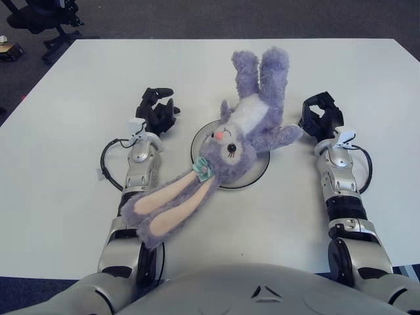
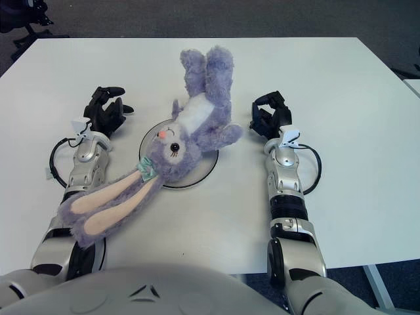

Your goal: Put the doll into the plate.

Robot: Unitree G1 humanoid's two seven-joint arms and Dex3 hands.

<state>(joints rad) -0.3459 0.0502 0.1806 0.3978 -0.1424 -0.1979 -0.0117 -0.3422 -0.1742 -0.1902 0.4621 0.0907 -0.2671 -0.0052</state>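
Between both hands, doll (image 1: pixel 246 134) across plate (image 1: pixel 257 172), fingers (image 1: pixel 157 109) loosely curled, holding nothing

The fluffy lavender plush bunny doll (image 1: pixel 252 128) has a white belly, pale pink inner ears, a coral-pink nose and a little teal bow. It's on a round white plate with a dark rim (image 1: pixel 252 178), on a plain white desk (image 1: pixel 72 85). Both black robot hands (image 1: pixel 157 111) (image 1: pixel 320 117) sit on silver-grey forearms.
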